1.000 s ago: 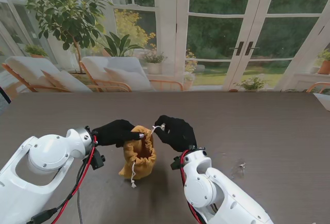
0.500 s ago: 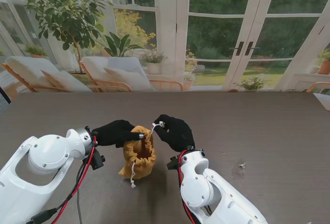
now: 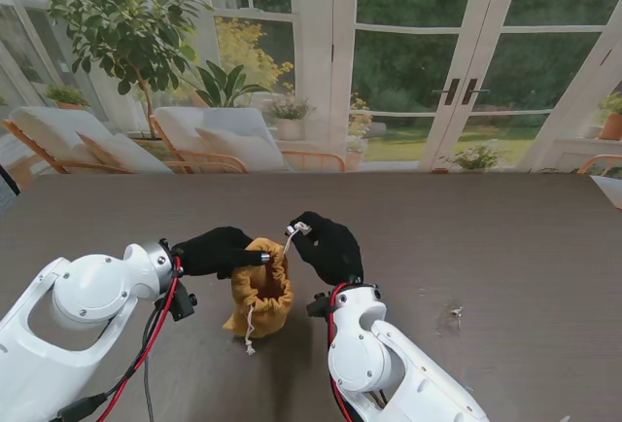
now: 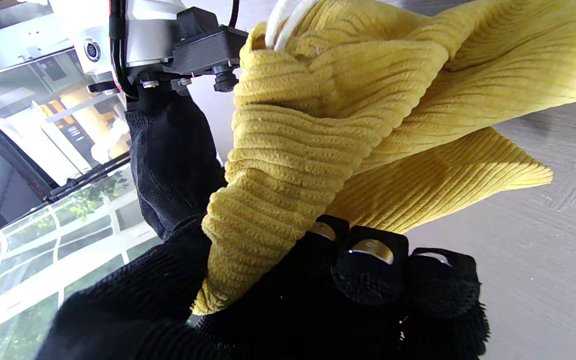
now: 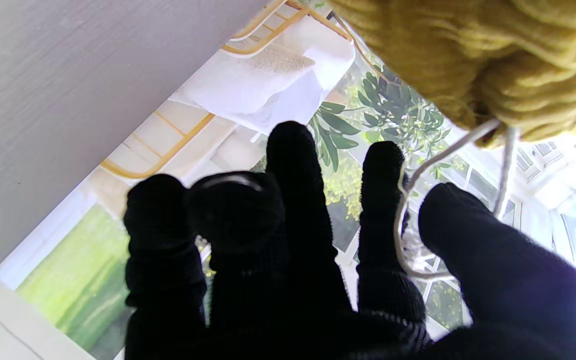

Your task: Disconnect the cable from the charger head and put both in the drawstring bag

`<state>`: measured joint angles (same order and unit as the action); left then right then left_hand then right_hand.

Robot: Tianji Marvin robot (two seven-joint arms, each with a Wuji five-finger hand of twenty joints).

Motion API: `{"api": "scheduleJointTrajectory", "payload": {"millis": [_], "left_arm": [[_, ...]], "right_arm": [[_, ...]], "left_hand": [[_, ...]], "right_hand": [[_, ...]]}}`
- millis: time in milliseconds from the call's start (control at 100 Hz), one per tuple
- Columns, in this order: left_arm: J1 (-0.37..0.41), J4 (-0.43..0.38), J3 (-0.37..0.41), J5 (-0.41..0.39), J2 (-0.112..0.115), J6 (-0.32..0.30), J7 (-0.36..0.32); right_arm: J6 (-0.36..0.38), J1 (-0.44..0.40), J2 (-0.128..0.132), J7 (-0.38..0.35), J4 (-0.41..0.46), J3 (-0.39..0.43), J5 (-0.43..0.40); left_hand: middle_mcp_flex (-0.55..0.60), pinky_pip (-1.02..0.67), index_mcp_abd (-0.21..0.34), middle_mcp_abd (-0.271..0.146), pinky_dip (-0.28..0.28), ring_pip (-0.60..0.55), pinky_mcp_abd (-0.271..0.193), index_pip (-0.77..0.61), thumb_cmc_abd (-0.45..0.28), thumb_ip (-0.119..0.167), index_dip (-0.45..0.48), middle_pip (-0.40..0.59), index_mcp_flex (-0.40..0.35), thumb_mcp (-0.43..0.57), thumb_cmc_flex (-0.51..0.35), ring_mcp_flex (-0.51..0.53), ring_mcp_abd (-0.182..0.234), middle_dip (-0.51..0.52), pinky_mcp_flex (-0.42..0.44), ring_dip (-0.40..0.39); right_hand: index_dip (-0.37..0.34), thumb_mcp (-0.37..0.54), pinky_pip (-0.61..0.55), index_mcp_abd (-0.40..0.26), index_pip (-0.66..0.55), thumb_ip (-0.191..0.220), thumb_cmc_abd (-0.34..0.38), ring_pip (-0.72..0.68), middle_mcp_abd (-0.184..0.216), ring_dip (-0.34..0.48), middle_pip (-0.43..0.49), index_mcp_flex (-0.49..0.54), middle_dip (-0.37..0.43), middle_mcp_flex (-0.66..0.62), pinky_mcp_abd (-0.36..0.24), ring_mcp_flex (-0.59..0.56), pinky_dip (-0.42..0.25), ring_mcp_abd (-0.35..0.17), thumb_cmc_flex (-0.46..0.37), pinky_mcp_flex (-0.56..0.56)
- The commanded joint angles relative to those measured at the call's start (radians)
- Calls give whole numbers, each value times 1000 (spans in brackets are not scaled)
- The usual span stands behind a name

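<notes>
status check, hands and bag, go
Left hand shut on yellow bag rim. Right hand pinching white drawstring, taut from the bag mouth. Cable and charger not visible on table; nothing blocking.

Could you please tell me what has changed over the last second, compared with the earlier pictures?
The right hand has drawn the white drawstring slightly farther from me, its arm shifting a little left. The left hand stays clamped on the rim of the yellow bag, which hangs above the table as before.
</notes>
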<state>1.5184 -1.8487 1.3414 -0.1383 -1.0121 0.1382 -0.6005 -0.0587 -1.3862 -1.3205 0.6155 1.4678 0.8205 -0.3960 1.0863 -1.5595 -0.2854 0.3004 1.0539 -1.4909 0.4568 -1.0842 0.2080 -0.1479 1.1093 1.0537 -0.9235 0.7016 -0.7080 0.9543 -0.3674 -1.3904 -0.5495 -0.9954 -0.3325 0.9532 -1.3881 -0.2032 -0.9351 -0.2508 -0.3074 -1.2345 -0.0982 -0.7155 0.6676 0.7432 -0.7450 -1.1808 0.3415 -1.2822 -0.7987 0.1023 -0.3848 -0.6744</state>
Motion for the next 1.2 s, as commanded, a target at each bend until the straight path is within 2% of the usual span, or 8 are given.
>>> {"api": "scheduleJointTrajectory", "payload": {"millis": [0,200,440,610,730,940,1190], "left_arm": [[3,-8,2,2,-1,2,-20],[-1,-5,1,4,0,1,-24],[-2,-2,1,5,-1,-4,-21],[-1,0,2,7,-3,-10,-14],[-1,1,2,11,-3,-4,-13],[2,3,1,11,-3,0,-15],[2,3,3,11,-2,-4,-18]], "right_arm": [[-1,0,-9,-3,0,-3,-3],[0,7,-20,39,-6,-4,-11],[20,19,-21,80,-16,-6,-55],[35,30,-18,102,-24,-8,-92],[53,37,-18,131,-30,-8,-117],[68,62,-1,135,-41,-10,-187],[24,93,10,137,-61,-25,-248]], "left_hand": [[-9,-10,-34,19,24,-2,-18,-9,-21,17,0,3,-1,-23,-19,-14,-35,7,8,1],[-9,-9,-34,19,24,-2,-16,-9,-21,18,-1,3,-1,-27,-20,-14,-36,7,9,1],[-9,-9,-35,19,24,-2,-17,-9,-23,18,-1,3,-1,-30,-22,-13,-36,7,8,2],[-10,-7,-36,20,24,-2,-17,-8,-26,19,-2,2,1,-36,-26,-14,-35,7,11,2],[-16,9,-41,25,21,9,-16,-4,-29,20,-3,-4,7,-53,-40,-26,-39,9,31,4],[-18,17,-43,27,20,19,-13,-4,-31,22,-5,-10,10,-64,-47,-31,-43,13,36,5],[-20,18,-41,27,20,21,-13,-4,-31,23,-6,-11,11,-67,-49,-31,-44,14,36,4]], "right_hand": [[16,-33,-44,-29,-20,-29,-5,-19,-14,-7,15,-13,-14,-27,37,-28,-3,10,-3,-288],[19,-29,-48,-19,-43,-31,-17,-27,-10,-9,21,-22,-15,-35,36,-29,-1,7,-23,-295],[31,3,-61,0,-131,-41,-62,-51,24,-17,35,-22,-9,-75,19,-31,14,-24,-63,-328],[25,25,-69,45,-194,-44,-81,-66,36,-23,42,-22,-8,-93,9,-32,24,-44,-82,-349],[25,56,-79,108,-240,-48,-96,-93,38,-35,52,-11,-5,-124,10,-33,31,-56,-88,-369],[10,72,-95,121,-277,-52,-103,-118,49,-45,71,-11,-13,-135,-6,-35,37,-81,-85,-395],[26,65,-98,151,-259,-50,-95,-127,35,-49,73,-6,-10,-149,-6,-34,47,-78,-94,-410]]}}
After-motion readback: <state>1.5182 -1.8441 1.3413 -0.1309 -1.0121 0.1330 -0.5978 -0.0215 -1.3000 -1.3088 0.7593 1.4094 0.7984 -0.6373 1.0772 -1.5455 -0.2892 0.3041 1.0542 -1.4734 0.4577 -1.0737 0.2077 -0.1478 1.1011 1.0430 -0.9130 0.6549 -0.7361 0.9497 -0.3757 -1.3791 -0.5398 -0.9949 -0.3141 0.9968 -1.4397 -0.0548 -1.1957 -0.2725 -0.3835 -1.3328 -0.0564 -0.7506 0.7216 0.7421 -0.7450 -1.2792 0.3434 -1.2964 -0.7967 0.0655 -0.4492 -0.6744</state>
